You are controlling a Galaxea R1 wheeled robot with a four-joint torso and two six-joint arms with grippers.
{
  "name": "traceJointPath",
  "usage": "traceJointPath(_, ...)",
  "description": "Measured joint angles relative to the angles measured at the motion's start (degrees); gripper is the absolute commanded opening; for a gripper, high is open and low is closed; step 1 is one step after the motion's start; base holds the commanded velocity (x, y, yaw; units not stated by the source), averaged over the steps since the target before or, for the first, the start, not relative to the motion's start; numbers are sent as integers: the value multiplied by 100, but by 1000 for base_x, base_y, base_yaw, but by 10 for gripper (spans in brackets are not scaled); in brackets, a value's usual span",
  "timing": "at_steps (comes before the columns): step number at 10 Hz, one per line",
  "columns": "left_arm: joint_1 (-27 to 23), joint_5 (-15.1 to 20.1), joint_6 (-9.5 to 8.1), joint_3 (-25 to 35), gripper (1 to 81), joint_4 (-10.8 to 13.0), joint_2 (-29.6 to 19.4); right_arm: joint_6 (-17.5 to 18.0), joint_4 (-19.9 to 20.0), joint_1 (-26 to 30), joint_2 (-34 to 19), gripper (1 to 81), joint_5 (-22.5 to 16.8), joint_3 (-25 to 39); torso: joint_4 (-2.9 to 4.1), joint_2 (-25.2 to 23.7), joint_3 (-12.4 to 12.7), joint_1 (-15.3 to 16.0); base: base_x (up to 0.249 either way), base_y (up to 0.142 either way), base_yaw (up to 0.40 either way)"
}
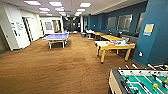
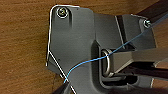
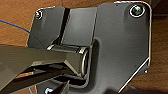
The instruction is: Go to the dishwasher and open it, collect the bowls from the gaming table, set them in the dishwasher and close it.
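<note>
The gaming table (image 1: 117,46), with yellow sides, yellow legs and a white top, stands right of centre in the head view, a few metres ahead across the carpet. Small bright things lie on its top, one orange (image 1: 109,43); they are too blurred to tell apart as bowls. The dishwasher is out of view. Both wrist views look down past the robot's own dark plate onto brown carpet, and nothing is seen held there.
A green-topped foosball table (image 1: 140,82) with rods stands close at the lower right. A blue table-tennis table (image 1: 56,37) is further off at the left of centre. More yellow tables (image 1: 107,37) line the blue wall (image 1: 155,32). Brown carpet (image 1: 55,67) spreads ahead.
</note>
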Motion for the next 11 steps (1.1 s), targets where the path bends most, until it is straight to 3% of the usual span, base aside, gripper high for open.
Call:
traceJointPath(5, 0, 0, 0, 0, 811, 0, 0, 0, 2, -2, 29, 811, -2, 0, 0, 0, -2, 0, 191, 0, 0)
traceJointPath(11, 4, -1, 0, -4, 811, 0, 0, 0, 0, 24, 2, 811, 6, 0, 0, 2, -2, 0, 163, 87, 0)
